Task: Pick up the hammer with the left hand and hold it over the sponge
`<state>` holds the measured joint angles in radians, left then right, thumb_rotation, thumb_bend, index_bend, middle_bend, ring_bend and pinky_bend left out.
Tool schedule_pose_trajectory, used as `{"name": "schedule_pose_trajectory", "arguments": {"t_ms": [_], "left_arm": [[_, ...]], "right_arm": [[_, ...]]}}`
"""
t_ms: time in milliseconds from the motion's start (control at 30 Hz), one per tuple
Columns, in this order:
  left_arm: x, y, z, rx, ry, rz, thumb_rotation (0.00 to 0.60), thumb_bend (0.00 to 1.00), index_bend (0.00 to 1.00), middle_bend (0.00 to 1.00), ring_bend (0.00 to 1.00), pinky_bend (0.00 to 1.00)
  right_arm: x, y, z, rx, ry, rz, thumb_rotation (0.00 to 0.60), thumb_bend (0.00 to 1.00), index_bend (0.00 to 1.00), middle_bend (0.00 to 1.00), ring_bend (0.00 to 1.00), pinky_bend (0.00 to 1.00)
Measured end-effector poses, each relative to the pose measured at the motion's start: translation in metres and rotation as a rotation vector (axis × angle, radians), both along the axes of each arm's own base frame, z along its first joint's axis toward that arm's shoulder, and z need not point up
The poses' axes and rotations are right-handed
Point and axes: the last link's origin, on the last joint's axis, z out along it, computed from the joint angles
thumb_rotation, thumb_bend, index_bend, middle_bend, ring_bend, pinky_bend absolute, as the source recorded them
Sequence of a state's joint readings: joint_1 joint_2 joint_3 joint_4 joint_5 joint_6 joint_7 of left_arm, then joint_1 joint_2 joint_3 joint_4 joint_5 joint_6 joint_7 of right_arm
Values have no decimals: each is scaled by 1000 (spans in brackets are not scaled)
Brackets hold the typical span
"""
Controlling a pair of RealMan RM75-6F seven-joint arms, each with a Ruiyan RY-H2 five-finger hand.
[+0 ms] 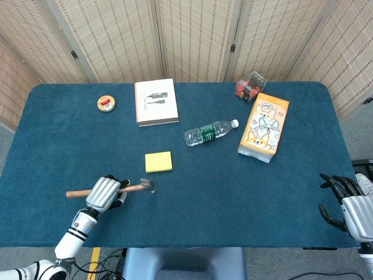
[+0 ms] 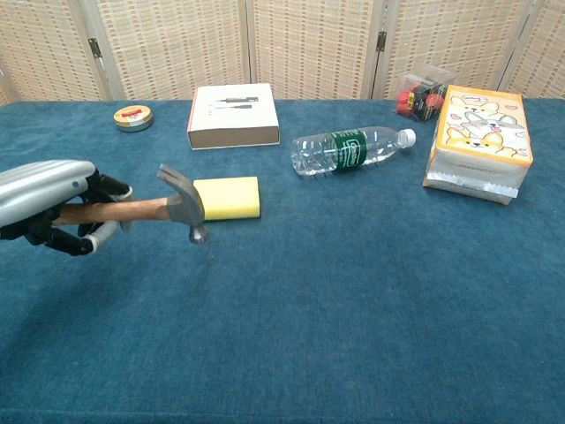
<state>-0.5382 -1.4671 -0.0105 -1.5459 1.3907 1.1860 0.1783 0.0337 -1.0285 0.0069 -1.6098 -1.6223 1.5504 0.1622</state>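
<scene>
Chest view: the left hand (image 2: pixel 48 205) grips the claw hammer (image 2: pixel 181 202) by its wooden handle, head clear of the table. The yellow sponge (image 2: pixel 231 197) lies just beyond the hammer head. Carrying it level, farther from the hand, should center the head over the sponge.

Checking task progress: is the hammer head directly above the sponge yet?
No: in the head view the hammer head is nearer than the sponge.

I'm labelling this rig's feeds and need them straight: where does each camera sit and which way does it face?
Head view: high above the near table edge, looking steeply down on the table; shows left hand gripping the hammer, and right hand.
Chest view: low, near the table edge, looking across towards the screens; shows only the left hand.
Shared: hammer, sponge, left hand.
</scene>
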Motion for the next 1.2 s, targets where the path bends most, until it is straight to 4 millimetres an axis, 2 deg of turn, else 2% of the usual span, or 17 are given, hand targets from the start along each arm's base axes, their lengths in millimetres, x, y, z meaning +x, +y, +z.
{"name": "schedule_pose_trajectory", "arguments": {"t_ms": [100,300,500,900,1200], "left_arm": [[5,4,5,18,-80,-42,600,649,769,895,720,683],[13,19,13,57,-174,-148,600,650,778,904,734,692],[16,35,11,73,-171,-186,600,652,789,917,788,703],[9,63,3,21,-141,-117,600,659,797,927,816,705],[0,84,7,38,-138,-51,600,668,799,929,816,706]], "right_arm": [[0,1,0,-1,1,-4,600,302,159,344,180,185],[-1,2,1,-5,2,-10,600,302,160,344,180,185],[-2,2,2,-4,4,-16,600,302,160,344,180,185],[-5,1,1,-1,7,-29,600,302,159,344,180,185],[-7,0,0,0,8,-39,600,301,160,344,180,185]]}}
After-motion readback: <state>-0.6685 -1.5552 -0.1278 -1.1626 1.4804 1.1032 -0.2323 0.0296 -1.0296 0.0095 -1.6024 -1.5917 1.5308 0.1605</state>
